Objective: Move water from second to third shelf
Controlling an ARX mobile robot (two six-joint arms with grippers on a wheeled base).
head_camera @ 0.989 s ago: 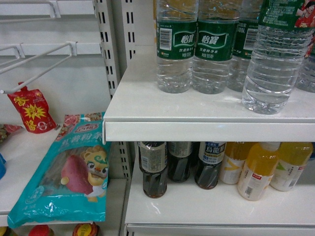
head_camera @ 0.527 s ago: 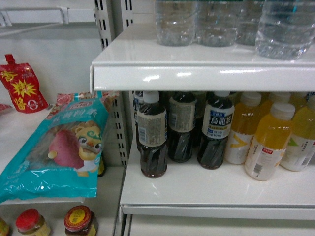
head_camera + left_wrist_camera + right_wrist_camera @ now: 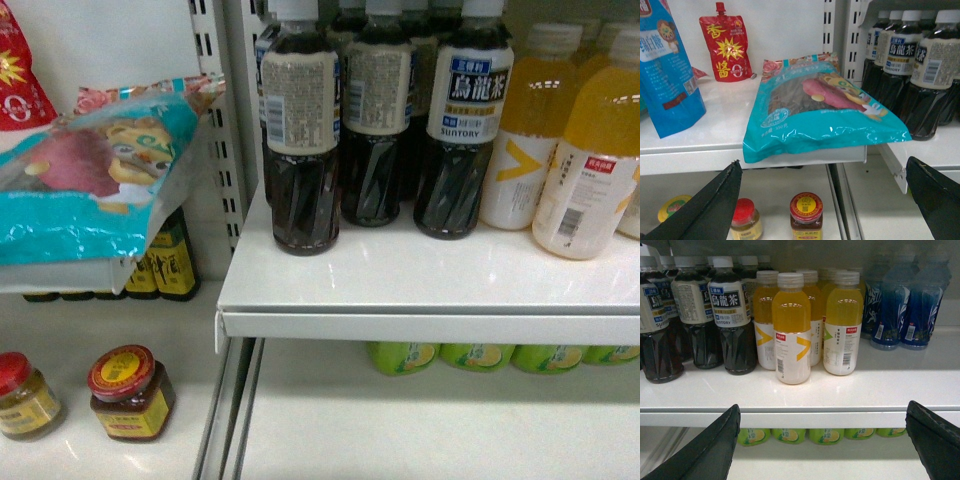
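The water is out of view in every frame. A shelf [image 3: 420,290] carries dark tea bottles [image 3: 300,130] and yellow juice bottles [image 3: 590,160]; the right wrist view shows the same dark tea bottles [image 3: 730,320] and yellow juice bottles [image 3: 791,330]. My left gripper [image 3: 823,165] is open and holds nothing, in front of a teal snack bag [image 3: 820,110] that overhangs the neighbouring shelf. My right gripper [image 3: 823,407] is open and holds nothing, level with the front lip of the drinks shelf [image 3: 805,417]. Neither gripper shows in the head view.
Green-labelled bottles [image 3: 470,355] lie under the drinks shelf. Blue bottles [image 3: 900,310] stand at the right of it. Sauce jars [image 3: 128,392] sit on the lower left shelf, a red pouch [image 3: 727,47] and a blue bag [image 3: 665,70] on the one above. A slotted upright [image 3: 228,130] divides the bays.
The head view has dropped: the shelf with the water bottles has slid out of the top, and the tea and juice shelf now fills the frame with a lower shelf showing.
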